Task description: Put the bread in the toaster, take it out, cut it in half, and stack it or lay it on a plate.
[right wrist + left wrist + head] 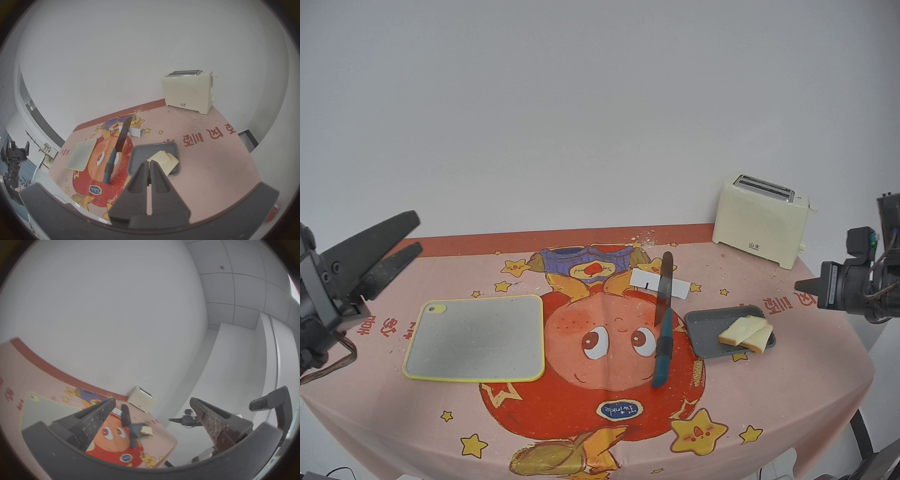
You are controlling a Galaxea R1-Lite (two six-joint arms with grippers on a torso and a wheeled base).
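Two pale bread pieces (747,332) (165,158) (145,430) lie overlapping on a dark grey plate (706,330) (140,154) at the table's right. The cream toaster (760,219) (189,90) (142,398) stands at the back right, its slots showing nothing in them. A knife (662,319) (117,145) (128,424) with a dark blade and teal handle lies on the cloth left of the plate. My left gripper (409,234) (153,405) hangs open above the table's left edge. My right gripper (803,286) (149,165) is shut and empty, held off the table's right edge.
A grey cutting board (476,338) (80,154) with a yellow rim lies at the left. A small white card (651,280) sits under the knife's blade near the back. Crumbs dot the pink cartoon tablecloth (600,387).
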